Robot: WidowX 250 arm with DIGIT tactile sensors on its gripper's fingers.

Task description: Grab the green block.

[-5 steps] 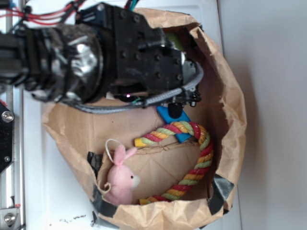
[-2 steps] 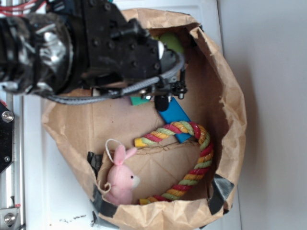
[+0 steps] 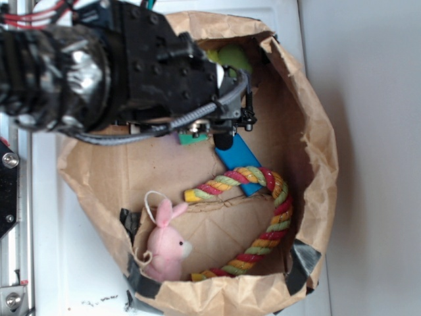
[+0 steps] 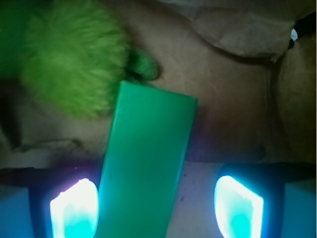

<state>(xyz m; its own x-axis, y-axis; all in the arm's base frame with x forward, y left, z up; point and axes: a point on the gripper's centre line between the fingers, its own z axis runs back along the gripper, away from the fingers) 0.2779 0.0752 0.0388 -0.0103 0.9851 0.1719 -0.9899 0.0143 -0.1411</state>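
A crumpled brown paper bag (image 3: pixel 309 131) lies open, holding a pink plush bunny (image 3: pixel 164 245), a multicoloured twisted rope loop (image 3: pixel 276 210), a flat blue rectangular block (image 3: pixel 238 158), a fuzzy lime-green plush toy (image 4: pixel 74 54) and the flat, smooth green block (image 4: pixel 146 158). The robot's black gripper (image 4: pixel 156 206) hangs inside the bag with its jaws spread apart. The green block lies on the bag's floor between the glowing fingertips (image 4: pixel 74 208), just beside the left one and touching the plush toy.

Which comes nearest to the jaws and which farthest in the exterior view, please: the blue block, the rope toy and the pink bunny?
From the gripper:
1. Blue block, just below it.
2. Rope toy, curving down the bag's right side.
3. Pink bunny, at the bag's bottom left.
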